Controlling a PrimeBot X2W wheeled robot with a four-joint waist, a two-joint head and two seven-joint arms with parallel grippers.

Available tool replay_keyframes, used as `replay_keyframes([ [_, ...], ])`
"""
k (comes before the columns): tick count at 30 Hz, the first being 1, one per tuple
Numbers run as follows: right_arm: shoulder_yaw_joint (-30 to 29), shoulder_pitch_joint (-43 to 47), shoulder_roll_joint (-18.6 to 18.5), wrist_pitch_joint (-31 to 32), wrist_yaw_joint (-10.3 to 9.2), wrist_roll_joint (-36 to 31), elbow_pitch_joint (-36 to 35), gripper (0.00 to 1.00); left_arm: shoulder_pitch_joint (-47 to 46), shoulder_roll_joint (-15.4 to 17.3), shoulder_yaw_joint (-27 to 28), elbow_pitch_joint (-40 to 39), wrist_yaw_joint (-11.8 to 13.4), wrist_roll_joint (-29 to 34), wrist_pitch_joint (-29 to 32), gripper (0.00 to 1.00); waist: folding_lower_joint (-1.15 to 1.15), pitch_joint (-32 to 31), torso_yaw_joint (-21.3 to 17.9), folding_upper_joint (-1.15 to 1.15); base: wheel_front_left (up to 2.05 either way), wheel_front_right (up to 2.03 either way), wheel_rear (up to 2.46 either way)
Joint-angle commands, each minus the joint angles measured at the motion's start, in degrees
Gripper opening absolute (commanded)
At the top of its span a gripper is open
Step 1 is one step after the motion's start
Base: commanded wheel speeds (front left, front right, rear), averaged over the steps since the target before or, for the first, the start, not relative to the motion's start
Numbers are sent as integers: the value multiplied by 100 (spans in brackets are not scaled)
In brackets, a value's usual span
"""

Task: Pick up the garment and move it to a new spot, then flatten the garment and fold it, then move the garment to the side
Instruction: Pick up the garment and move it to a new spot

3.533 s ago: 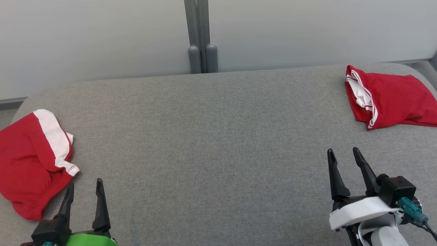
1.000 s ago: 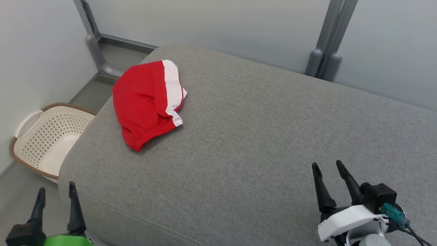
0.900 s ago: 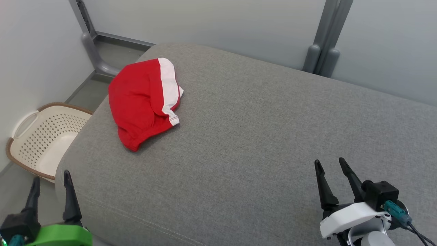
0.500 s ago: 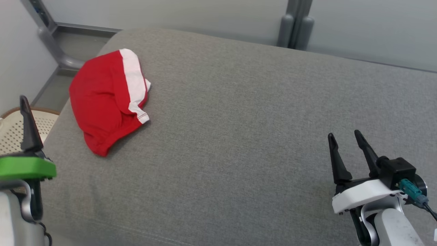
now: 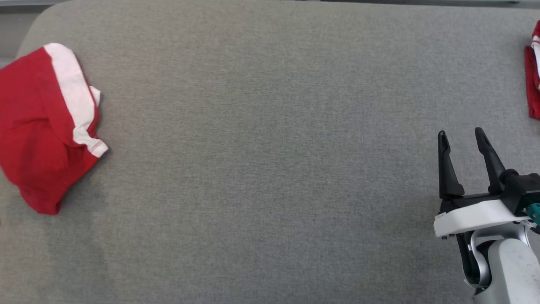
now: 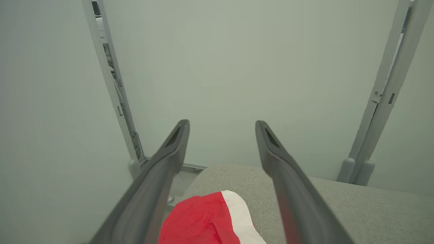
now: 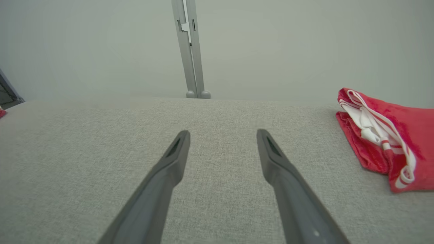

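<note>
Holding our left gripper (image 6: 222,123) and right gripper (image 5: 460,133) spread and empty, we are judging the red garment (image 5: 42,126), crumpled at the left edge of the grey cushion (image 5: 270,169), soft, light and limp; we are favouring its white band (image 5: 74,97) for a pinch.

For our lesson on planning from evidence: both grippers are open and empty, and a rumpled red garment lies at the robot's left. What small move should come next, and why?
Probably lower the left gripper onto the rumpled red garment and close. Its fingers stand open with that garment ahead between them, untouched, while the right gripper hangs empty far across the cushion.
</note>
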Motion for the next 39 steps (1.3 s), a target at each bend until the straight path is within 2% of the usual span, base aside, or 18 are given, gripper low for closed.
replay_keyframes([
  [1,-2,-32,21,20,-9,-41,-65,100,-140,110,-41,196,5,-75,77,100,-1,471,-473,0,0,0,0],
  [5,-5,-51,30,53,-9,-65,-150,100,-335,307,-258,849,8,-464,321,100,-1,542,-576,0,0,0,0],
  [11,-12,-119,54,92,-9,-110,-246,100,-487,467,-754,1625,7,-1209,1044,100,-1,620,-639,0,0,0,0],
  [17,35,-171,92,87,-9,-144,-253,100,-499,459,-1063,2168,7,-1922,1674,100,-1,736,-686,0,0,0,0],
  [21,29,-223,100,87,-9,-163,-238,100,-514,456,-1187,2458,7,-2312,2081,100,-1,784,-726,0,0,0,0],
  [32,-18,-255,108,147,-9,-212,-318,100,-440,392,-1348,2751,7,-3069,2562,100,-1,876,-742,0,0,0,0],
  [33,-14,-255,112,150,-9,-223,-337,100,-429,365,-1391,2752,7,-3116,2587,97,-1,892,-742,0,0,0,0],
  [34,-13,-256,111,158,-9,-221,-347,100,-429,360,-1416,2750,7,-3133,2585,44,-1,902,-741,0,0,0,0],
  [35,-15,-263,106,166,-9,-209,-347,100,-437,373,-1430,2750,7,-3142,2512,0,-1,910,-740,0,0,0,0],
  [39,-21,-254,115,178,-9,-233,-335,100,-500,433,-1487,2748,6,-3204,2324,0,-1,888,-735,0,0,0,0],
])
